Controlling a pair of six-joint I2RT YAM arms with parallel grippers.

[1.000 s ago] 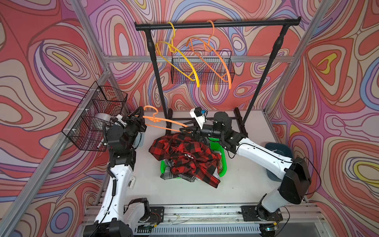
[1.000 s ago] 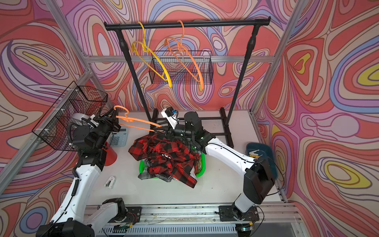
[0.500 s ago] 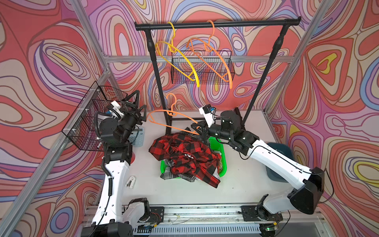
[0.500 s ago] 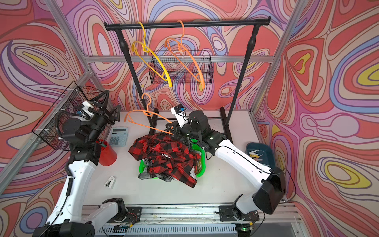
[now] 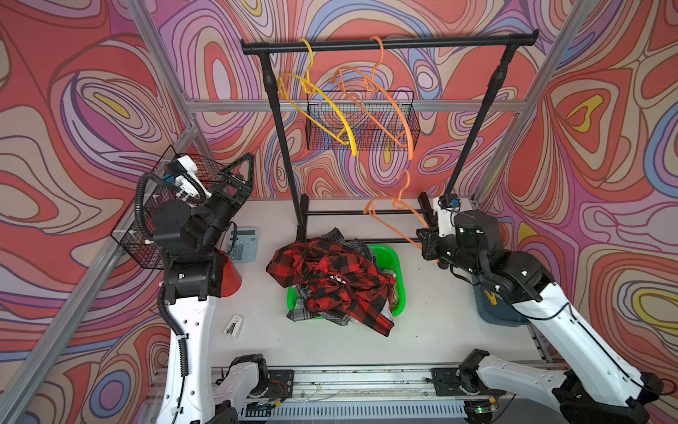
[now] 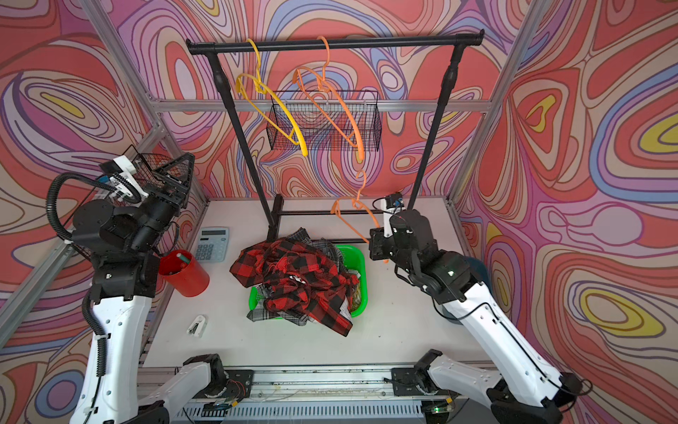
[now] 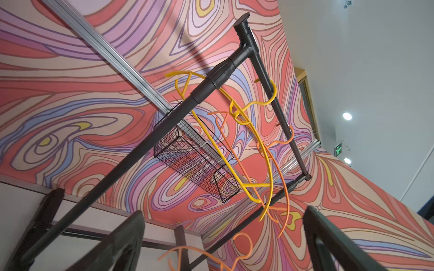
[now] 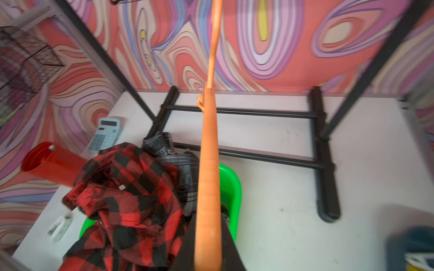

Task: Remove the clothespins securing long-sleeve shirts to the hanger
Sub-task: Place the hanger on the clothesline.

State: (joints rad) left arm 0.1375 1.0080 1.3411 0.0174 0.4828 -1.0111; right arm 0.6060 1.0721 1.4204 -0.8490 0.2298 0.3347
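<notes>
Shirts (image 5: 330, 279) atop green basket (image 5: 400, 268); right fingers (image 8: 231, 251) tight on orange hanger (image 8: 207, 176), left fingers (image 7: 122, 244) wide, empty.

The left hand (image 5: 240, 176) is raised left of the clothes rack (image 5: 385, 43) and tilted upward, jaws spread wide, nothing gripped. The right hand (image 5: 426, 244) is clamped on an orange hanger (image 8: 209, 176) by the rack's right post.

Swirl-patterned walls (image 5: 73, 110), white tabletop (image 5: 440, 330)
</notes>
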